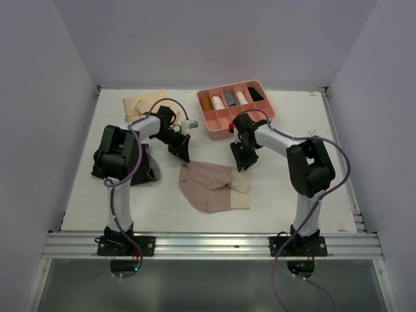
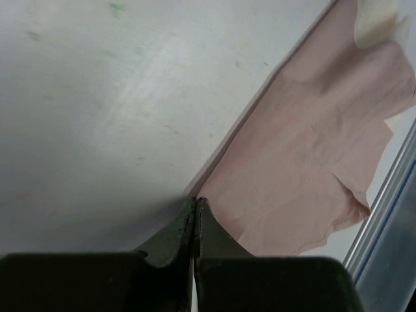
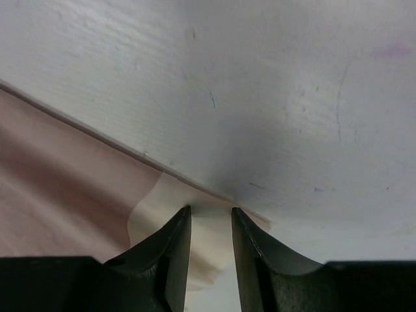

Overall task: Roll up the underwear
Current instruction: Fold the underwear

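The dusty pink underwear (image 1: pixel 209 185) with cream patches lies flat at the table's middle. My left gripper (image 1: pixel 181 151) is at its far left corner. In the left wrist view that gripper (image 2: pixel 195 199) is shut, its tips pinching the very edge of the pink cloth (image 2: pixel 312 143). My right gripper (image 1: pixel 242 162) is at the far right corner. There the right gripper (image 3: pixel 211 209) is open, with its tips down on either side of the cream patch (image 3: pixel 156 201). A pale tan underwear (image 1: pixel 142 104) lies at the back left. A black one (image 1: pixel 151 170) sits beside the left arm.
A rigid pink divided tray (image 1: pixel 220 120) holding several rolled items stands at the back, just behind the right gripper. The table's metal front rail (image 1: pixel 208 244) runs along the near edge. White walls close in both sides.
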Robot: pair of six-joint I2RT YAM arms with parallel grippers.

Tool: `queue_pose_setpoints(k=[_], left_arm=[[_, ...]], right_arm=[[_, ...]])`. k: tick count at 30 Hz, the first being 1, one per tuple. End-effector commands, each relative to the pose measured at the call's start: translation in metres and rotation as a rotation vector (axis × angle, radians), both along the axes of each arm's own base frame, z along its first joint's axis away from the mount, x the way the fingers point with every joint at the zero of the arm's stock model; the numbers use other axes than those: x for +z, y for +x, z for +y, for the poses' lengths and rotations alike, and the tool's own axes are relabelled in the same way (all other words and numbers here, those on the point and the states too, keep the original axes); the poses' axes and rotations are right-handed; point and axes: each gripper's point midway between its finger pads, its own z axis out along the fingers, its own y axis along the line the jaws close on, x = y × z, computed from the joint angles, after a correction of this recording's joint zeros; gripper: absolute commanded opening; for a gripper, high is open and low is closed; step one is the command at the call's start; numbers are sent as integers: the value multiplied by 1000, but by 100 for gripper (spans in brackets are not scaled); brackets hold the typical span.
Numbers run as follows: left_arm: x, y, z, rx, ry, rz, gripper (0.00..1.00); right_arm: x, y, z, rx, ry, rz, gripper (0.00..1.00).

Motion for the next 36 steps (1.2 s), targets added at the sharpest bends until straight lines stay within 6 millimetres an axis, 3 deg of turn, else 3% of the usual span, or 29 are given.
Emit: queue_pose_setpoints(k=[1, 2, 4, 5, 6, 8, 9, 10, 12, 13, 15, 16, 18, 19, 21, 22, 24, 25, 28, 33, 36], left_arm=[[2, 47, 25, 79, 41, -71, 0], [8, 63, 30, 97, 43, -105, 0], [9, 76, 37, 120, 58, -121, 0], [12, 90, 42, 137, 62, -148, 0], [12, 95, 46, 144, 75, -158, 3], [22, 103, 47, 137, 53, -185, 17], [32, 105, 46, 128, 41, -205, 29], [49, 107, 46, 105, 22, -258, 33], [67, 100, 42, 55, -26, -315, 41], [93, 98, 39, 39, -56, -383, 43], [109, 95, 39, 8, -71, -478, 46], [117, 80, 39, -5, -68, -508, 46], [123, 77, 38, -21, -49, -606, 47], [117, 55, 35, -39, -44, -611, 47], [116, 51, 32, -54, -20, -696, 47], [110, 34, 26, -77, -17, -700, 47], [107, 29, 20, -82, -6, -732, 47], [102, 18, 14, -104, -12, -722, 47], [100, 11, 4, -101, -28, -711, 47], [101, 9, -2, -72, -56, -694, 47], [103, 11, -4, -56, -64, -694, 48]], right_arm=[[18, 45, 21, -13, 64, -118, 36], [29, 62, 28, -19, 80, -159, 36], [30, 75, 29, -21, 70, -169, 36], [47, 94, 34, -23, 91, -218, 36], [50, 100, 36, -21, 95, -222, 36], [75, 111, 40, 2, 125, -260, 36], [84, 110, 43, 21, 145, -264, 35], [99, 104, 44, 43, 168, -274, 35], [110, 93, 47, 52, 203, -276, 33], [119, 76, 49, 38, 255, -267, 32], [123, 58, 52, 11, 293, -251, 31], [109, 42, 52, -36, 301, -202, 29], [115, 23, 64, -58, 343, -212, 28], [102, 8, 67, -119, 339, -161, 28], [101, -4, 80, -155, 354, -185, 27], [88, -18, 84, -224, 358, -141, 27], [88, -18, 90, -297, 409, -170, 27], [74, -28, 86, -376, 407, -128, 28], [66, -31, 80, -494, 440, -141, 29], [66, -28, 73, -610, 511, -214, 35], [51, -31, 66, -652, 518, -223, 36]])
